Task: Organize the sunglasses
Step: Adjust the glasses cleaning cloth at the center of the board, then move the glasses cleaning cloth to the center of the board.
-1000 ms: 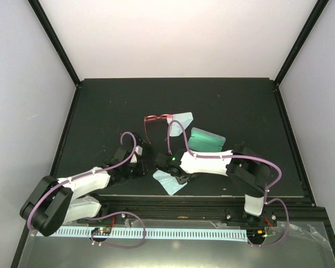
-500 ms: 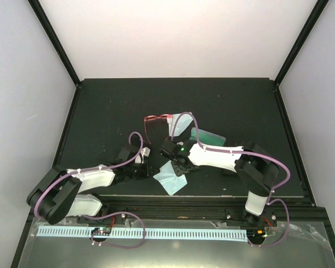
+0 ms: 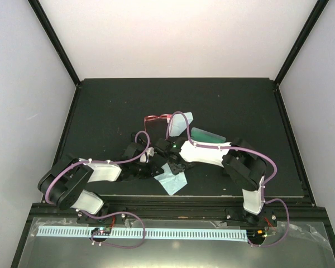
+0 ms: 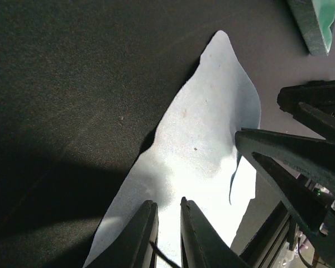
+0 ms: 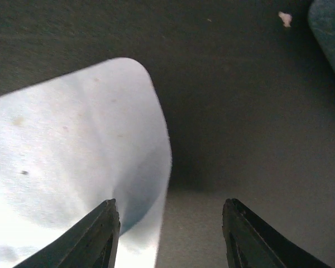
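Note:
The red wire-framed sunglasses (image 3: 151, 119) lie on the black mat, behind both grippers and apart from them. A light blue cloth (image 3: 176, 181) is spread near the front edge. My left gripper (image 3: 154, 169) hovers over its left part. In the left wrist view the cloth (image 4: 206, 139) fills the middle, and the left gripper (image 4: 167, 202) is all but shut, with only a narrow slit between the jaws. A thin dark strand crosses that slit low down; I cannot tell what it is. My right gripper (image 3: 172, 163) is open over the cloth's (image 5: 72, 156) rounded corner, with nothing between its fingers (image 5: 170, 207).
A second light blue cloth (image 3: 184, 121) lies beside the red pair. A teal case (image 3: 209, 135) sits to the right of it, and its edge shows in both wrist views (image 4: 312, 25) (image 5: 330, 33). The right arm's fingers (image 4: 301, 162) stand close by the left gripper.
Both grippers have closed in over the near cloth. The left arm reached right and forward while its jaws narrowed. The right gripper swung back and left, and its opening stayed the same.

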Controlling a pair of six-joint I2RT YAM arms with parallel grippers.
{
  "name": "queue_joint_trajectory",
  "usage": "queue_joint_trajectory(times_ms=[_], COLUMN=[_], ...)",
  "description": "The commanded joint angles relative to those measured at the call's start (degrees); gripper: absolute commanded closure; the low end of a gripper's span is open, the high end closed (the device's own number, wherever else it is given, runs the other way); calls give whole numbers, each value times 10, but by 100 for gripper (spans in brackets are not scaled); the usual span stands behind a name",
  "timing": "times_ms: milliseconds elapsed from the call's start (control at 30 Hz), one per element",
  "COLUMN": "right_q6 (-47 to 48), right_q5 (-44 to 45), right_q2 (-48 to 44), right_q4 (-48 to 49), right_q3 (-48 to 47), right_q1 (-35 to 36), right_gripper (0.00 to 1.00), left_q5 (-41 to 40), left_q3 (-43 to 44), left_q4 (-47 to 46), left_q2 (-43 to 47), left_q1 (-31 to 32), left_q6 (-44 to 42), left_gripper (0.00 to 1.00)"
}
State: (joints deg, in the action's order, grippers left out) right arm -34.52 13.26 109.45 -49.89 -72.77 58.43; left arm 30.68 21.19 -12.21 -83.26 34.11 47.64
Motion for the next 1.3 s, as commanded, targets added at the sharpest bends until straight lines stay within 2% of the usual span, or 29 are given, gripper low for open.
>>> queue_joint_trajectory(times_ms=[0,200,433,500,633,733,967,1267], right_q6=[13,36,-15,-2,64,90,72,27], right_q5=[41,55,163,140,10,-59,-50,-76], right_q2=[-1,-5,-71,-97,-151,-153,-111,-120], right_q4=[-38,-44,-72,-58,25,62,68,86], right_q3=[4,26,84,92,117,121,123,194], right_q1=[-7,-20,-44,-44,-44,-44,-44,-44], right_gripper=[47,46,51,51,52,52,57,70], left_q5=[-52,-62,-71,-57,-37,-43,-110,-106], left_q3=[-9,-7,-21,-17,-4,7,14,38], left_q4=[53,57,58,66,82,108,233,271], left_q2=[-19,-15,3,11,46,82,163,199], left_q1=[4,4,4,4,4,4,4,4], left_q6=[8,11,12,-1,-20,-22,-56,-72], left_gripper=[89,89,90,90,88,82,66,64])
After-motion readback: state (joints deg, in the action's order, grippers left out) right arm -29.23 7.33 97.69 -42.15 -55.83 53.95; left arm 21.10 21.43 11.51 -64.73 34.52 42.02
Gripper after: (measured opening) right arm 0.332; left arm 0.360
